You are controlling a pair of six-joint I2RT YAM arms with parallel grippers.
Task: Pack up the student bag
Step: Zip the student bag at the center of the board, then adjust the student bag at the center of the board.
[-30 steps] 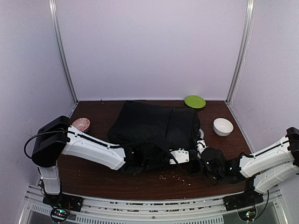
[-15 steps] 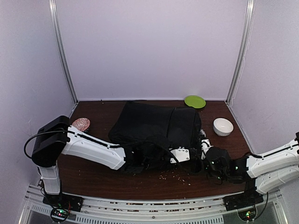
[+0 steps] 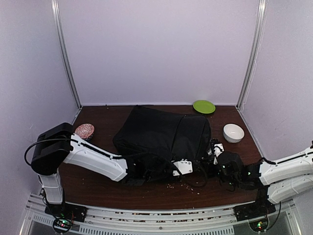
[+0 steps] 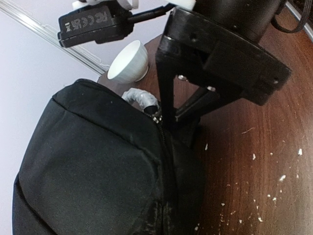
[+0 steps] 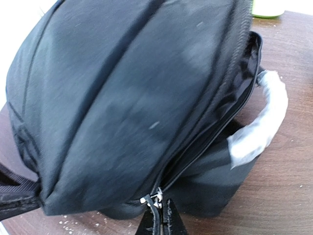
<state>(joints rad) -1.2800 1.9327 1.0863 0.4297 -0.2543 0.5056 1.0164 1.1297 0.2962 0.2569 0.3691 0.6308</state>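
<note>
Tabletop (image 3: 161, 193), dark wood, crumb-flecked, sitting between pale lilac walls (image 3: 156, 49). Carrying student bag (image 3: 161, 132) at centre (lying flat). Right gripper (image 5: 164, 223) pinching zipper pull (image 5: 152, 199); left gripper (image 3: 197, 170) pressed together at bag's near right corner.

**Top external:** fixed, high, behind both arm bases. Faces forward and down from a distance and takes in the whole table (image 3: 146, 193).

**Left wrist:** low over the table, close. Looks across a corner of the student bag (image 4: 88, 161) toward the right end effector (image 4: 160, 117) and the white bowl (image 4: 128, 61).

**Right wrist:** low, very close. Faces that same corner from the near right side, with the green plate (image 5: 266, 9) at the frame's top edge.

**Shared:** both wrist views hold the bag's zipper corner and pale grey handle (image 5: 259, 117). All three views hold the bag.
</note>
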